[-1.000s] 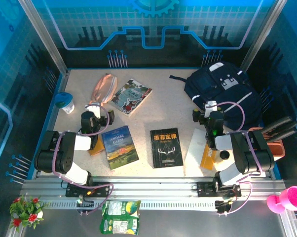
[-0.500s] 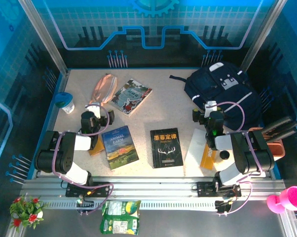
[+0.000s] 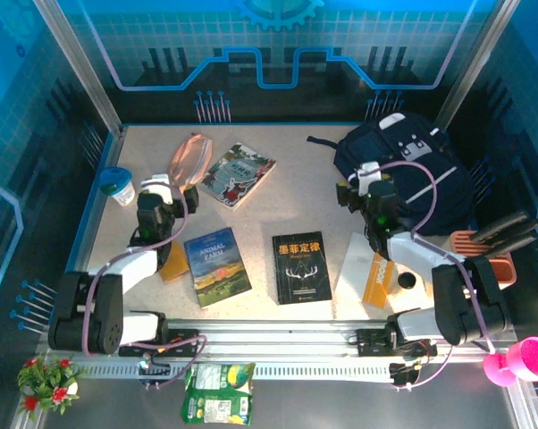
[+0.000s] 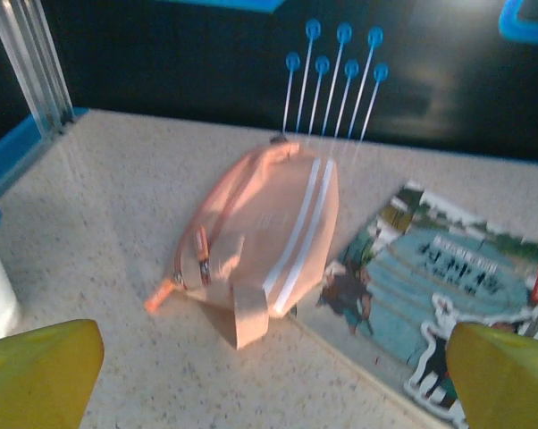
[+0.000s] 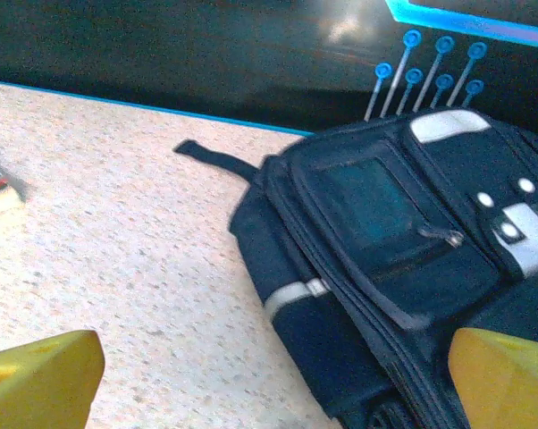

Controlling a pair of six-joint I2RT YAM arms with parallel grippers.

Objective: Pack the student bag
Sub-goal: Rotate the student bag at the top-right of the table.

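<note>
top view, bag: the student bag [image 3: 412,170] lies flat at roughly 2 o'clock on the desk [image 3: 296,192]. Nothing packed yet, far as I can see.
top view, right arm: right jaws are spread wide and empty, sitting at the bag's 9 o'clock edge.
top view, left arm: left jaws are wide open too and carry nothing. The pink pouch [image 3: 187,159] is at their 1 o'clock, with a teal book [image 3: 239,174] just beside it.
top view, loose stuff: the Animal Farm book [image 3: 217,265], black book [image 3: 298,266] and white-and-orange book [image 3: 369,273] line up toward 6 o'clock.
left wrist, view: the pouch [image 4: 260,237] sits dead ahead at 12 between the yellow fingertips [image 4: 37,375], clear of them. The teal book [image 4: 430,286] touches its right side.
right wrist, view: the bag [image 5: 394,268] is at 1 o'clock, loose strap [image 5: 211,156] trailing toward 10. Can't spot an open compartment from here.
step: I'd call it the opening approach, right arm on the bag and left arm on the pouch.
next move: the bag probably needs opening before anything goes in, so grab a zipper pull or flap. The left arm needs to drop over the pouch without snagging the book.
</note>
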